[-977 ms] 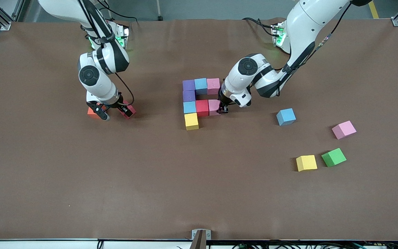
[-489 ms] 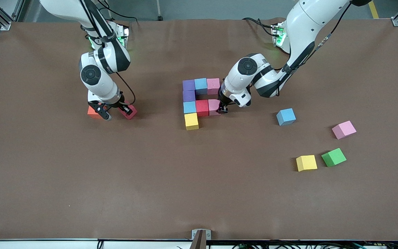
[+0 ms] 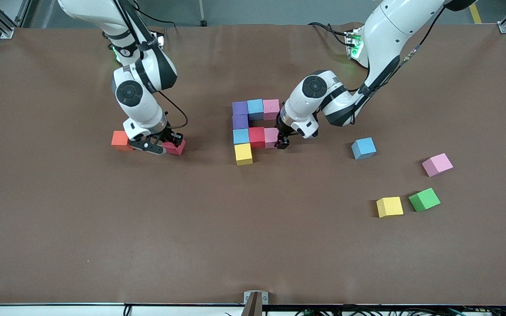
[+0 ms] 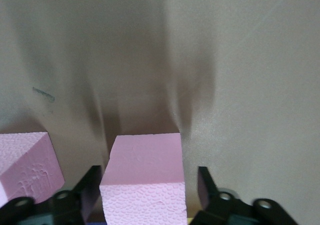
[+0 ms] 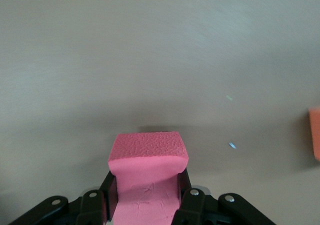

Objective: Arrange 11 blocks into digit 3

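The partly built digit 3 [image 3: 253, 129] sits mid-table: a purple, light blue and pink bar, a purple block below it, a light blue, red and pink bar, then a yellow block [image 3: 243, 154]. My left gripper [image 3: 281, 142] is open around that bar's end pink block [image 3: 272, 137] [image 4: 145, 170], with a gap beside one finger [image 4: 206, 185]. My right gripper [image 3: 165, 147] [image 5: 146, 185] is shut on a red block [image 3: 177, 148] [image 5: 147, 155], squeezing it, low over the table toward the right arm's end. Loose blocks lie toward the left arm's end: light blue [image 3: 363, 148], pink [image 3: 437, 164], yellow [image 3: 389, 206], green [image 3: 424, 199].
An orange cube [image 3: 120, 140] [image 5: 315, 132] lies on the table beside my right gripper, on the side away from the figure. The top bar's pink block [image 4: 25, 162] shows beside my left gripper. A metal bracket [image 3: 255, 303] sits at the table's near edge.
My right gripper shut on the red block and carried it away from the orange cube toward the figure. My left gripper opened around the pink block, which stays in the middle bar.
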`<action>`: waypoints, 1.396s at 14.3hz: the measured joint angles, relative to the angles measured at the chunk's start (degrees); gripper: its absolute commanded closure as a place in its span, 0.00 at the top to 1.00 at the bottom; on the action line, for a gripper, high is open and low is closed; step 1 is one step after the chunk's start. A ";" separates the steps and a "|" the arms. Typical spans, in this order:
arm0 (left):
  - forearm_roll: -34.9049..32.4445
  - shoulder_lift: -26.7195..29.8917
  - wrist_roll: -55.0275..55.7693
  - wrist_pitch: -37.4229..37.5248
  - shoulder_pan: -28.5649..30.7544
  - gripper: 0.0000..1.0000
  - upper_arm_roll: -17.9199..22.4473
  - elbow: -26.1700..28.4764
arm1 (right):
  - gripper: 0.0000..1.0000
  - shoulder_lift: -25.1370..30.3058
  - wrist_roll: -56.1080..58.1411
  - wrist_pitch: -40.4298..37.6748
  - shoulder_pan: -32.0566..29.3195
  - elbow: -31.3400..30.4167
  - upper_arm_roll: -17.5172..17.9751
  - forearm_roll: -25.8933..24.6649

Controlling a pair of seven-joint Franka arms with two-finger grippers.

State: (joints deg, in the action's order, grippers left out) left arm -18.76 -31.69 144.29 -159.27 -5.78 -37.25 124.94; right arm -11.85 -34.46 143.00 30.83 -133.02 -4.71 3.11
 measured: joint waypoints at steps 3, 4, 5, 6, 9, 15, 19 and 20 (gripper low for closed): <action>0.00 -0.02 0.00 1.20 0.00 1.00 0.00 -0.28 | 0.01 -5.40 5.19 -10.93 2.85 14.34 0.10 0.01; 0.00 0.00 0.00 1.99 0.03 1.00 -0.01 -0.42 | 0.00 -7.45 6.10 -13.51 3.94 19.15 0.14 0.01; 0.00 0.11 0.00 2.99 0.06 1.00 -0.02 -0.68 | 0.01 -9.54 6.86 -15.02 4.98 23.60 0.17 0.02; 0.00 0.52 -0.01 4.39 0.13 1.00 -0.10 -1.16 | 0.01 -11.66 7.22 -15.69 5.88 27.57 0.21 0.02; 0.00 4.41 -0.01 12.16 1.35 1.00 -2.77 -3.60 | 0.01 -17.96 8.30 -16.34 7.87 37.72 0.32 0.02; 0.53 13.67 -5.75 34.42 8.22 1.00 -9.65 -14.32 | 0.01 -28.04 8.36 -20.99 11.76 52.44 0.37 0.02; 0.69 13.33 -21.01 40.47 14.52 1.00 -9.44 -21.58 | 0.01 -32.62 7.77 -21.29 12.57 58.66 0.37 0.10; 0.70 13.11 -25.57 40.52 16.72 1.00 -9.37 -22.08 | 0.01 -33.71 7.68 -21.38 12.83 59.91 0.38 0.10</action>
State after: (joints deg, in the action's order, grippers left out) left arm -18.05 -18.58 118.72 -118.75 10.94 -46.61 102.87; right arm -45.55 -26.78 121.62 43.66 -73.11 -4.33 3.21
